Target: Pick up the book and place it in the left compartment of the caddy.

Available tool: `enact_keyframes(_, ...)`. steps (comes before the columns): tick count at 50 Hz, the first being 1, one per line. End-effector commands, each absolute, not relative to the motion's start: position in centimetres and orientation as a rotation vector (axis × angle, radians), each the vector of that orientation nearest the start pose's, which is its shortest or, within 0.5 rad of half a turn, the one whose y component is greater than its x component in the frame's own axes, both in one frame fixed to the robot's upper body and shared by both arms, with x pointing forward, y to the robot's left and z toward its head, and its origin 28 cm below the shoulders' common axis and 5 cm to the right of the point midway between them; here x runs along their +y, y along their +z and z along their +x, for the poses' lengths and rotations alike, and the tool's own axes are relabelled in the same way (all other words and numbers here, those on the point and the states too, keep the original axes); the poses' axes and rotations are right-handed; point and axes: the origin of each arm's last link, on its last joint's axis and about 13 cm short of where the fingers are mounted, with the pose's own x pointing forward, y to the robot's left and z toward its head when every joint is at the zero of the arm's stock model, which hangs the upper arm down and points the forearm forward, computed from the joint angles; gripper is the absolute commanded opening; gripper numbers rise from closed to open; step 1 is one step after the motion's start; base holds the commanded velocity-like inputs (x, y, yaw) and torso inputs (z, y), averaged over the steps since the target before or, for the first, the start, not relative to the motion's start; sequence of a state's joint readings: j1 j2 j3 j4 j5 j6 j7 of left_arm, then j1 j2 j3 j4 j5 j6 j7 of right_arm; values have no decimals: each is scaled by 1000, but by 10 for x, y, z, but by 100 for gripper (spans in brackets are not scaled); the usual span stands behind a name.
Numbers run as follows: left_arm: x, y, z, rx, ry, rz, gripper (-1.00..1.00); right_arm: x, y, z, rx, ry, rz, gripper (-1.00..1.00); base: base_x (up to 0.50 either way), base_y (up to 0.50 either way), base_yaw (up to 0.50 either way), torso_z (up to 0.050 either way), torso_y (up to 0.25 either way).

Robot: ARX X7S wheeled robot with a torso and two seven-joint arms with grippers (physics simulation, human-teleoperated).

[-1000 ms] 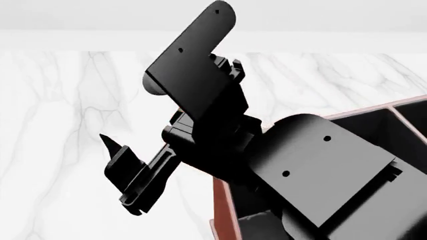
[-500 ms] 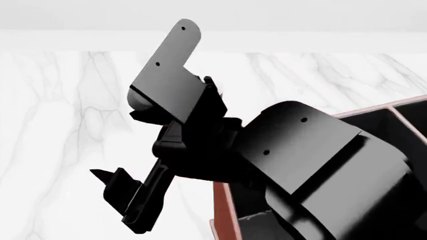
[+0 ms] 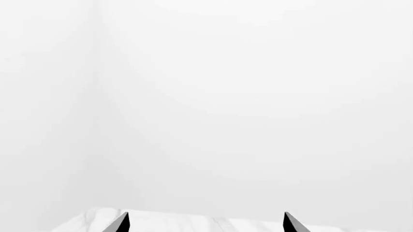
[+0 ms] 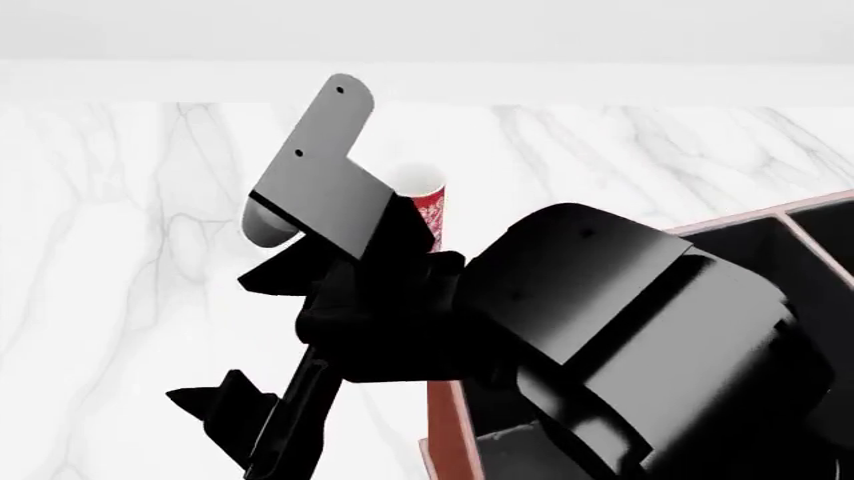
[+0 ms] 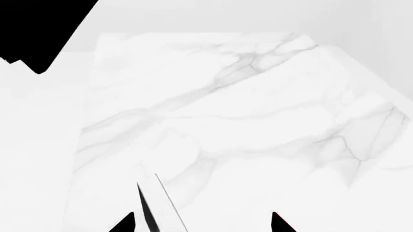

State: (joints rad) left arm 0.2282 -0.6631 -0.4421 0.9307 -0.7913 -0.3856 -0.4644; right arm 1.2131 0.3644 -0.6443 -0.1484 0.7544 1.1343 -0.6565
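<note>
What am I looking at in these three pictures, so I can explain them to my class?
These are computer-rendered views of a two-armed robot at a white marble table. The head camera looks down past a big black arm, which blocks much of the scene. Behind it stands a red patterned mug, and at the lower right is a reddish caddy with a black inside.

The other two pictures come from cameras near each wrist. The left pincer is open and faces a blank wall. The right pincer is open over the table. Near one of its tips is a thin dark sliver that I cannot identify. Neither pincer holds anything.
</note>
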Motion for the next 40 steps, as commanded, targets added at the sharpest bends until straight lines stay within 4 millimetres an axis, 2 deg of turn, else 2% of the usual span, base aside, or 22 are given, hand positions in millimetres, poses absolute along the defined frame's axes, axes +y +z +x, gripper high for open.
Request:
enact_keyframes(1, 296, 189, 138, -361, 175, 24, 100, -66, 264, 325, 325, 1297, -370, 100, 0, 0, 0, 0, 0)
enact_keyframes(8, 297, 194, 138, -361, 176, 21, 100, -63, 259, 331, 345, 1302, -385, 100, 0, 0, 0, 0, 0)
enact_keyframes(20, 298, 190, 138, -363, 179, 19, 100, -61, 252, 336, 373, 1339, -380, 100, 0, 0, 0, 0, 0)
enact_keyframes(40, 298, 190, 137, -367, 179, 19, 100, -57, 227, 339, 414, 1343, -396, 100, 0, 0, 0, 0, 0)
